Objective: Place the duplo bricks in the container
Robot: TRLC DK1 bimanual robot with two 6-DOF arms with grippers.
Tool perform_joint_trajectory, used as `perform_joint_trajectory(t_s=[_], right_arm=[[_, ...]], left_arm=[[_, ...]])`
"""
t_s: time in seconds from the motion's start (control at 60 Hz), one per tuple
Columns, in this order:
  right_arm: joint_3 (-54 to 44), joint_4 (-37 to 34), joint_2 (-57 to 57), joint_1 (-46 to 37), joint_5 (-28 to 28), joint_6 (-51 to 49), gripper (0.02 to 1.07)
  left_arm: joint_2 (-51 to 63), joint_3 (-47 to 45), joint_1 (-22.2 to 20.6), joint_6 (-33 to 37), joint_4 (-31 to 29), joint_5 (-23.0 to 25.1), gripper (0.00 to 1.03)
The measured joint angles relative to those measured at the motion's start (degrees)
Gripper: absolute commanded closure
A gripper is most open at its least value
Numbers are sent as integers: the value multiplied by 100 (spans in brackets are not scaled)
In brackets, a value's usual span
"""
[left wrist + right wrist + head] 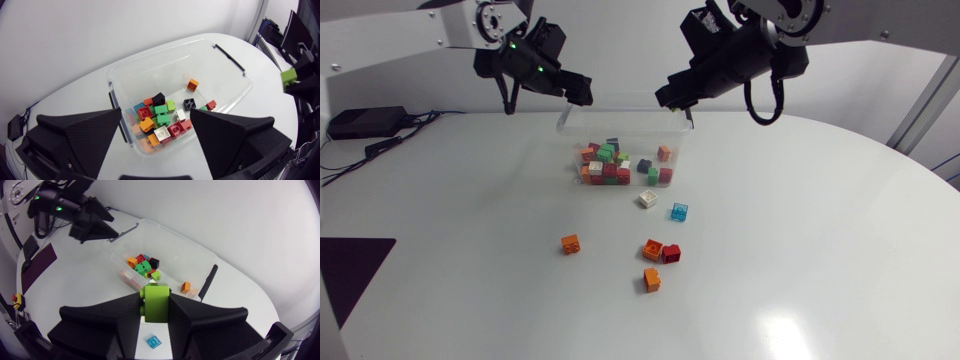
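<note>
The green brick (156, 301) is gripped between the two fingers of the right hand (156, 311), which is closed on it from both sides, high above the table (820, 250) near the far right corner of the container (570, 125). In the head view this brick is hidden behind the hand. The container is clear, so its walls are hard to follow. Inside it lies a pile of bricks (610, 165) in red, green, orange, white and black. The left hand (156, 117) hangs over the container's other end with its fingers wide apart and nothing between them. In its own view the fingers leave the container's near corners uncovered.

On the table in front of the container lie a white brick (648, 199) and a light blue brick (679, 212). Nearer lie a red brick (671, 253) touching an orange one (652, 249), another orange brick (651, 280), and a lone orange brick (570, 243) more to the left.
</note>
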Motion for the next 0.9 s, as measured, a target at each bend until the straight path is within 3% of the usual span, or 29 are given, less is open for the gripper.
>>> perform_joint_trajectory(t_s=[0.333, 0.667, 0.717, 0.817, 0.9], right_arm=[[540, 586, 914, -181, -151, 37, 78], [1504, 876, 1897, -192, -240, 61, 75], [1700, 837, 2076, -192, -240, 59, 64], [2048, 682, 2350, -195, -238, 59, 18], [2138, 553, 2409, -195, -229, 57, 7]], left_arm=[[-2188, -2050, 74, 579, 190, 87, 5], [-2922, -3713, -7, 1449, 299, 293, 5], [-2968, -3882, -50, 1624, 302, 372, 5], [-3023, -4240, -153, 2074, 345, 428, 6], [-3025, -4483, -243, 2391, 345, 428, 6]])
